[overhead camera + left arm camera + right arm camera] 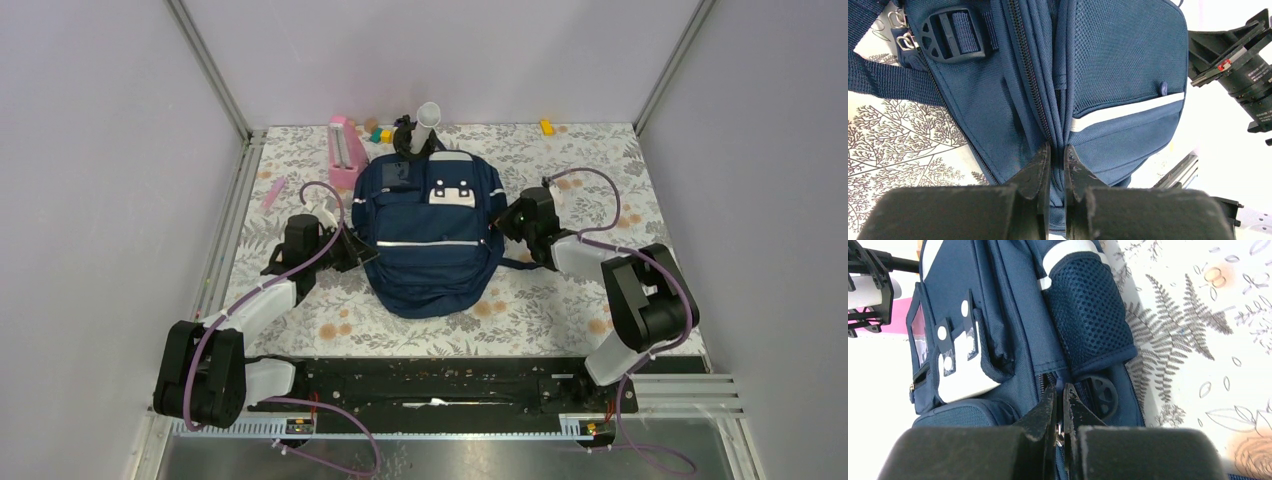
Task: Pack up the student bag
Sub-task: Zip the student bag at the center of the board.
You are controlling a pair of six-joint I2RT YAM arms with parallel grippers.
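Pink box (pixel 345 152), white tube (pixel 428 116) crowd behind the student bag (pixel 430 240).

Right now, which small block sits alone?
The yellow block at the far right; the other blocks cluster beside the pink box.

The left arm (pixel 262 302) and right arm (pixel 640 300) alternate bulky black joint housings with pale grey-white link shells, and a purple cable (pixel 585 171) loops loosely along each. Both are bolted to a black rail (pixel 440 385) (flecked with pale scuffs). The left end effector (pixel 1058 150) and right end effector (pixel 1060 390) have matte black tapered fingers (pixel 1040 167) with chipped tips; a green light (pixel 523 214) glows at the right wrist.
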